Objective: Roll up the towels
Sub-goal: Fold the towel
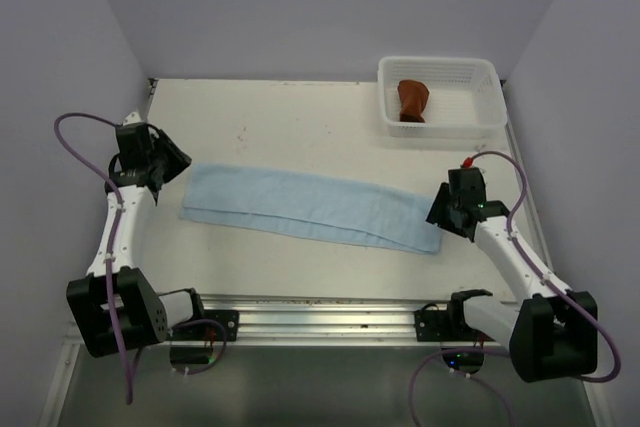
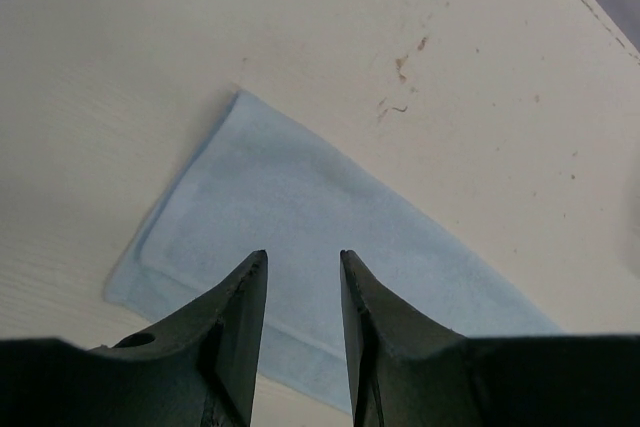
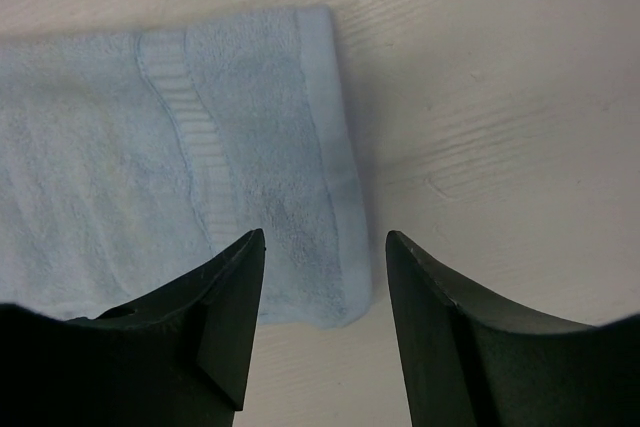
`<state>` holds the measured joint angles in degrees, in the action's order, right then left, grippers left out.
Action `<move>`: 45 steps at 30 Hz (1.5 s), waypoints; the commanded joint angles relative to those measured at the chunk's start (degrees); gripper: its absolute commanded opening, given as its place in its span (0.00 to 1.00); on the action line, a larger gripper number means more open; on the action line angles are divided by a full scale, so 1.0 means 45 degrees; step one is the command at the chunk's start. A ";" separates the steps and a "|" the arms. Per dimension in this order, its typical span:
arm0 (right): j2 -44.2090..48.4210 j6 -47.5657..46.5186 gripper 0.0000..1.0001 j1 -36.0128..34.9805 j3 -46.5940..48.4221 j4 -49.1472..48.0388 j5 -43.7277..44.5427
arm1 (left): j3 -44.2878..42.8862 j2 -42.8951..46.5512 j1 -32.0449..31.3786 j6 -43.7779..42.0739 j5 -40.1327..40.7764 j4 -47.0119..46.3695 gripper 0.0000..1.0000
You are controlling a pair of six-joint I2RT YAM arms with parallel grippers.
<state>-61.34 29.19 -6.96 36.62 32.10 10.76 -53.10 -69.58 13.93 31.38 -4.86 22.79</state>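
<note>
A light blue towel (image 1: 310,207) lies flat on the table as a long folded strip, running from left to lower right. Above its left end hangs my left gripper (image 1: 176,171), open, with only the towel (image 2: 300,197) below its gap (image 2: 302,255). My right gripper (image 1: 441,213) hovers over the right end, open (image 3: 325,234), its left finger above the towel's hem (image 3: 330,167) and its right finger above bare table. A rust brown-red towel (image 1: 411,101) sits rolled inside the basket.
The white mesh basket (image 1: 440,63) stands at the table's back right corner. Purple walls close in the left, back and right sides. A metal rail (image 1: 320,315) runs along the near edge between the arm bases. Small brown stains (image 2: 405,65) mark the tabletop.
</note>
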 commanded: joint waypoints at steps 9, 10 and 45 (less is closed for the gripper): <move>-0.1816 0.0212 0.51 0.0551 -0.0540 -0.1506 -0.1238 | -0.1306 0.0286 -0.1318 -0.1112 0.0082 0.0054 0.39; -0.1972 0.0213 0.49 0.0551 -0.0521 -0.1546 -0.1317 | -0.1247 0.0345 -0.1358 -0.1152 0.0181 -0.0004 0.39; -0.3673 -0.2911 0.00 0.2270 0.5450 0.2122 0.2937 | 0.0492 0.1283 -0.2354 -0.1758 0.0514 -0.1001 0.39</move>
<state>-79.44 19.75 3.29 54.41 37.36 14.94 -51.09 -64.42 3.95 24.40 -0.84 21.50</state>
